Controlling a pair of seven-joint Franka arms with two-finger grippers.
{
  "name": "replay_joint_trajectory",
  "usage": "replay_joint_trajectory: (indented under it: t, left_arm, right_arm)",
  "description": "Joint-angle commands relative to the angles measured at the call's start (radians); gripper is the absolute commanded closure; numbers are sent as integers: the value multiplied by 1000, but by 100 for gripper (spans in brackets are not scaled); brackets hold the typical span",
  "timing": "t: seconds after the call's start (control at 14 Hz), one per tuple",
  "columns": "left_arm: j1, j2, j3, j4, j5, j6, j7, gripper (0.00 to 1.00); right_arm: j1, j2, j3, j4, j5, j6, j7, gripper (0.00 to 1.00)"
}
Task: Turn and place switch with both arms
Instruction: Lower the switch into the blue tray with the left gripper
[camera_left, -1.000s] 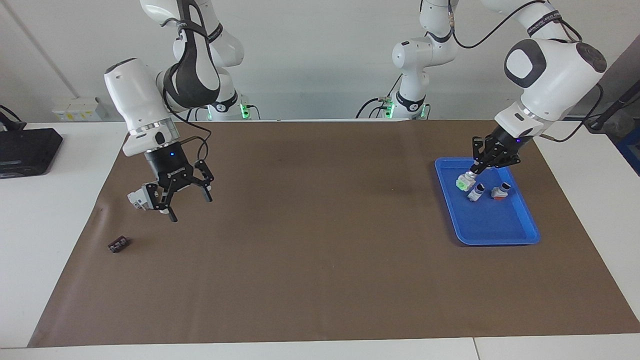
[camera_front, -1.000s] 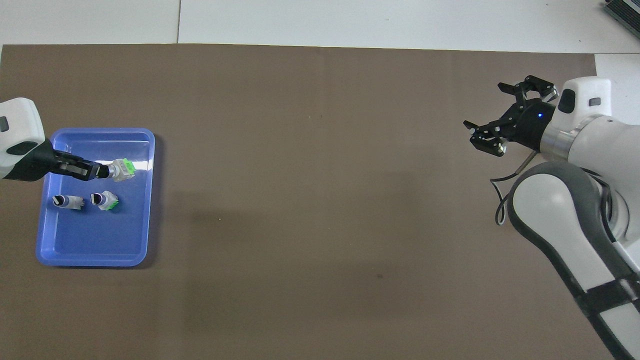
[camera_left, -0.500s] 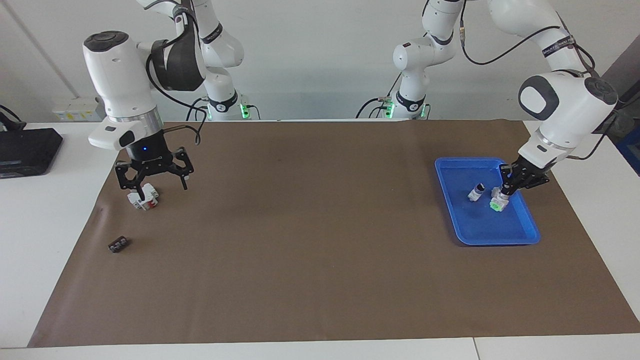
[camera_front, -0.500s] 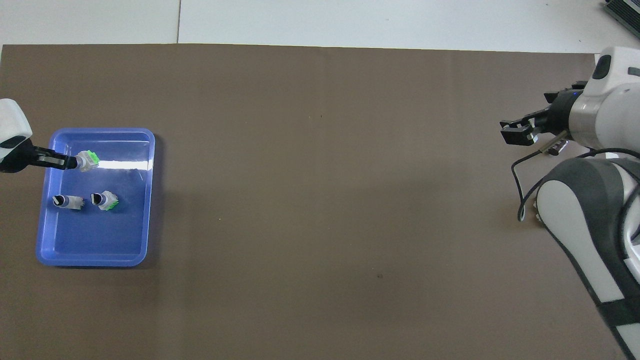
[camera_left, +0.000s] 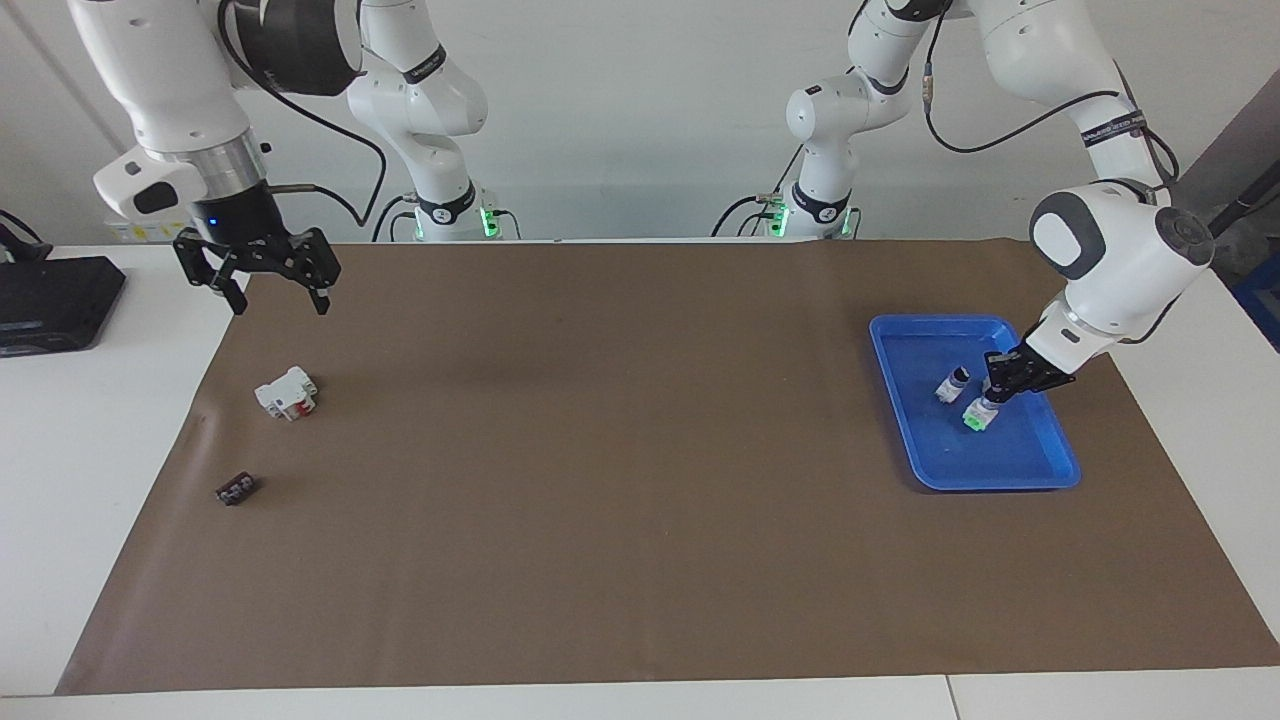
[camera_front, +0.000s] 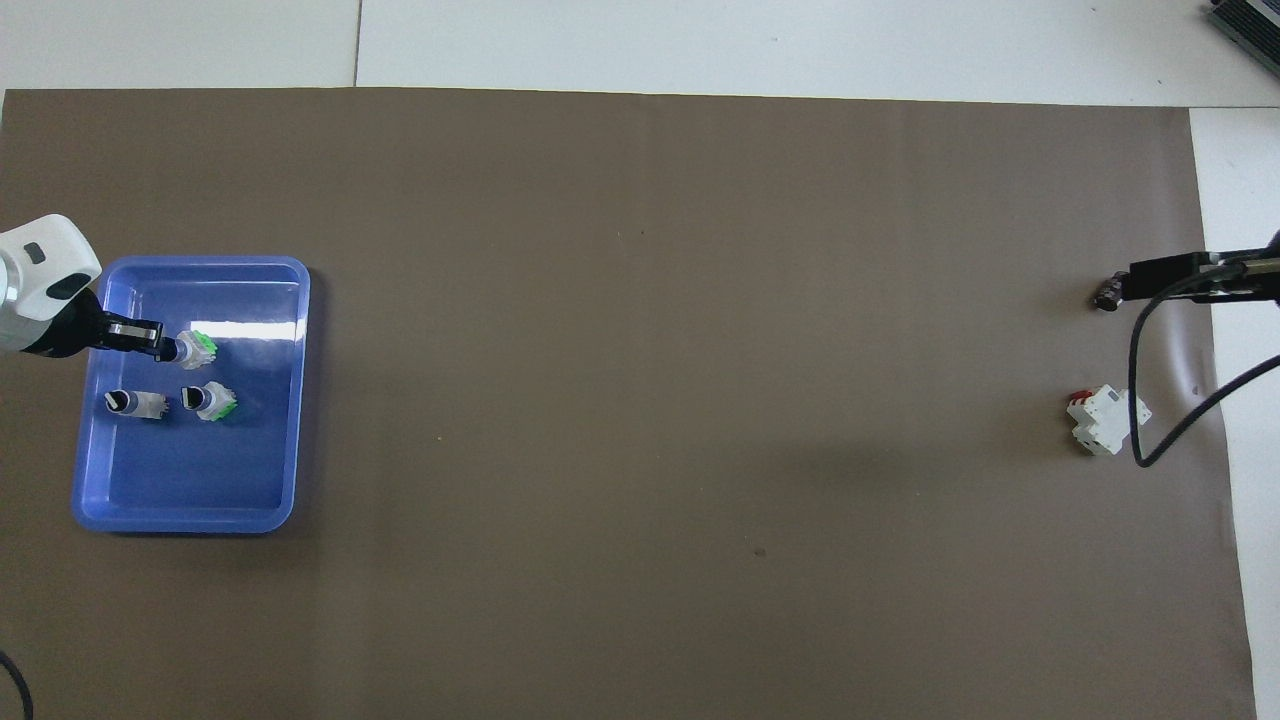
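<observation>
Changed since earlier frames: right claw (camera_left: 273, 278) has risen higher and gone up toward its base, with the white-and-red block still on the mat; left claw (camera_left: 1001, 385) has carried the switch (camera_left: 977, 413) across the tray and lower.
Left claw: over the blue tray (camera_left: 1040, 473), closed on the dark knob end of the switch, arm reaching in from the tray's outer edge.
Switch: in the left claw's grip, green end (camera_front: 203, 347) pointing down and away from the claw, low over the tray floor; whether it touches the floor cannot be told.
Tray: lies on the brown mat (camera_left: 640, 450) at the left arm's end of the desk (camera_left: 60, 470).
Other switches in tray: two lie on the tray floor in the overhead view, a green-ended one (camera_front: 209, 400) just beside the held switch and nearer to the robots, and another white one (camera_front: 136, 403) beside it toward the tray's outer wall; only one of them (camera_left: 952, 383) shows clearly in the facing view.
Right claw: raised, fingers spread apart and holding nothing, over the mat's corner at the right arm's end.
White-and-red block: lies on the mat at the right arm's end, apart from the right claw.
Small dark part (camera_left: 237, 489): on the mat, farther from the robots than the block.
Black box (camera_left: 55, 301): on the bare desk off the mat, at the right arm's end.
</observation>
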Motion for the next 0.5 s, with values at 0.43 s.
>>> replay_joint_trajectory:
  t: [0.43]
  left_arm:
    - [1,90,16,159,100,-135,-91,100]
  right_arm:
    - [235,-37,-254,70,-2,-234,41,0]
